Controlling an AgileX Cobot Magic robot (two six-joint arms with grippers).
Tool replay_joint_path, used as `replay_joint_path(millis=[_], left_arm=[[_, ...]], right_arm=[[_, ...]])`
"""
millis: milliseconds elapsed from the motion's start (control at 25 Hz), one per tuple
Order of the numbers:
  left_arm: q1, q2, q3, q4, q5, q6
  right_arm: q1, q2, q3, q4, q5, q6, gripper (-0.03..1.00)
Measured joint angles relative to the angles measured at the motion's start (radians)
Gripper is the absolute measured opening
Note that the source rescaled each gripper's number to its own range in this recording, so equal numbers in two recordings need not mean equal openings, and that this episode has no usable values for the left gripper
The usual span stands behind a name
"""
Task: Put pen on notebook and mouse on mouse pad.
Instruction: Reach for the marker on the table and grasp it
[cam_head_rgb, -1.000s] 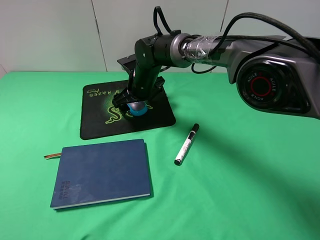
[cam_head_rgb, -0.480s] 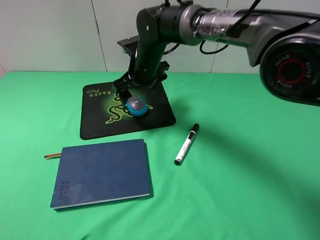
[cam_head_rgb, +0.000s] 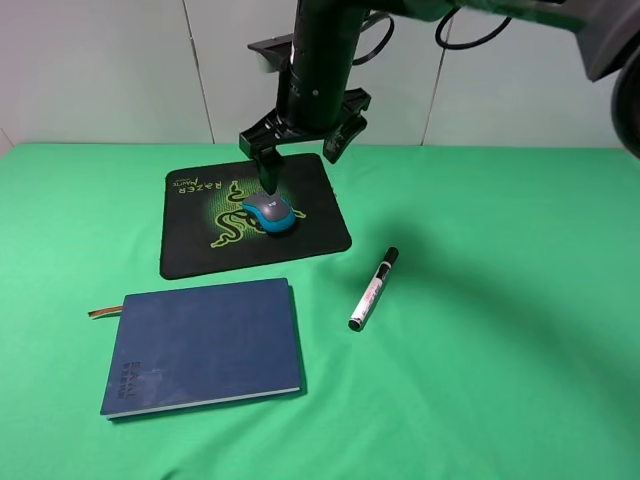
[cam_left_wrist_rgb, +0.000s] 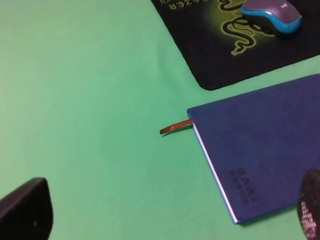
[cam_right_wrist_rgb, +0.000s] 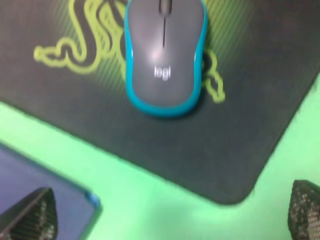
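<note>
The grey and teal mouse (cam_head_rgb: 269, 213) (cam_left_wrist_rgb: 272, 16) (cam_right_wrist_rgb: 165, 52) rests alone on the black Razer mouse pad (cam_head_rgb: 190, 250) (cam_right_wrist_rgb: 210, 160). Straight above it hangs my right gripper (cam_head_rgb: 300, 165) (cam_right_wrist_rgb: 167, 215), open and holding nothing. In front of the pad the dark blue notebook (cam_head_rgb: 205, 345) (cam_left_wrist_rgb: 260, 145) lies flat, its tan ribbon (cam_left_wrist_rgb: 175, 127) sticking out. The white pen (cam_head_rgb: 373, 288) lies on the cloth to the notebook's right, apart from it. My left gripper (cam_left_wrist_rgb: 167, 210) is open over bare cloth near the notebook's ribbon corner; the high view does not show it.
A green cloth (cam_head_rgb: 500, 350) covers the whole table, with a white panelled wall (cam_head_rgb: 100, 70) along the far edge. The right arm (cam_head_rgb: 320, 60) comes down from the upper right over the pad.
My right gripper has risen well above the mouse on the pad. The mouse, pen and notebook have stayed put.
</note>
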Motion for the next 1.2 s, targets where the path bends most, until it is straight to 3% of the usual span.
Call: replay_joint_path(millis=[280,760,1000,1200], left_arm=[[0.0,0.0,0.0,0.0,0.0,0.0],[0.0,0.0,0.0,0.0,0.0,0.0],[0.0,0.0,0.0,0.0,0.0,0.0],[0.0,0.0,0.0,0.0,0.0,0.0]], right_arm=[[0.0,-0.05,0.049,0.04,0.011,0.105,1.0],[0.0,-0.25,0.438,0.1,0.014,0.159,1.0],[0.0,-0.276,0.556,0.094,-0.013,0.378,1.0],[0.0,-0.277,0.642,0.052,-0.185,0.659,1.0]])
